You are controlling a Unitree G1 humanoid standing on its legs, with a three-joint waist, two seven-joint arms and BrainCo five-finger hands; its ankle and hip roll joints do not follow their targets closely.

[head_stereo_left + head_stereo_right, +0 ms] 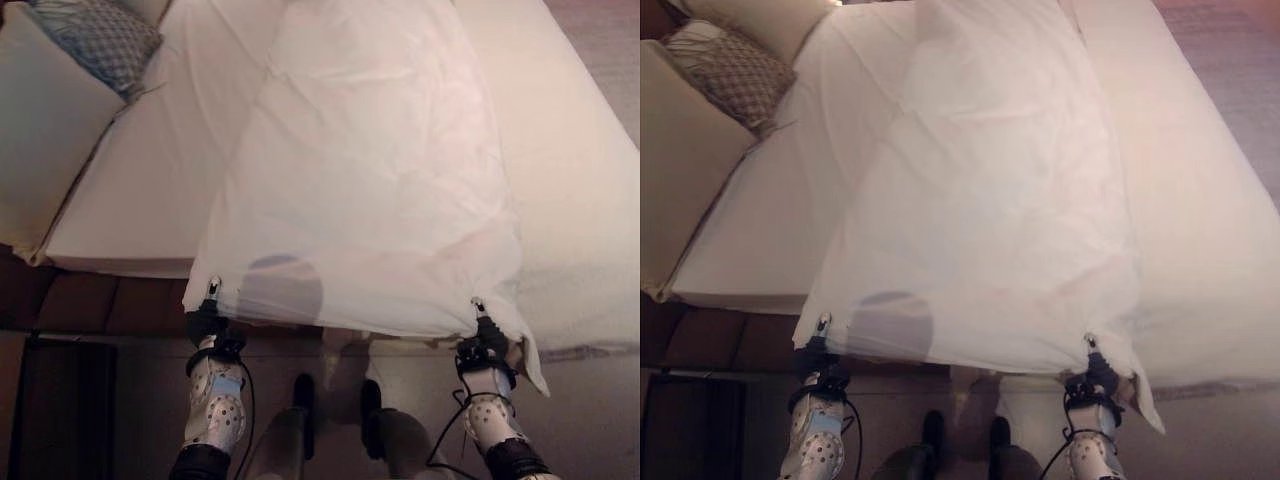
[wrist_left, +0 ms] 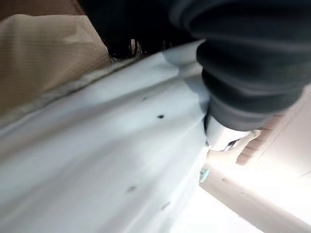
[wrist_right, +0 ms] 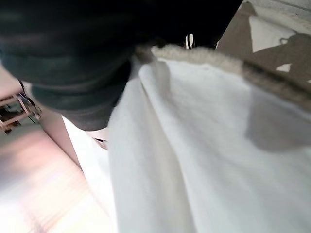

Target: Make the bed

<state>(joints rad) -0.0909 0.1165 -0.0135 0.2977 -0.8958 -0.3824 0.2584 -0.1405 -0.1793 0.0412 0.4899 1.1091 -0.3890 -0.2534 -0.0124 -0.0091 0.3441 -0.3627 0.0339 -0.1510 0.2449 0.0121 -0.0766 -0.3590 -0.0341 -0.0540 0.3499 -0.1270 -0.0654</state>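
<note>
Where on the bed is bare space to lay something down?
Bare mattress lies between the white sheet and the patterned pillow, and a second strip runs along the sheet's other side. The near edge is crowded: the left hand and right hand each grip a sheet corner.

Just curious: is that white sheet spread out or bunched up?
Spread out: the sheet lies long and mostly flat over the bed, its near corners pinched by the left hand and right hand.

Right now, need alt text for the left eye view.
A thin white sheet is stretched over a cream mattress, its near corners pinched by the left hand and right hand. A grey patterned pillow lies at the far left corner.
</note>
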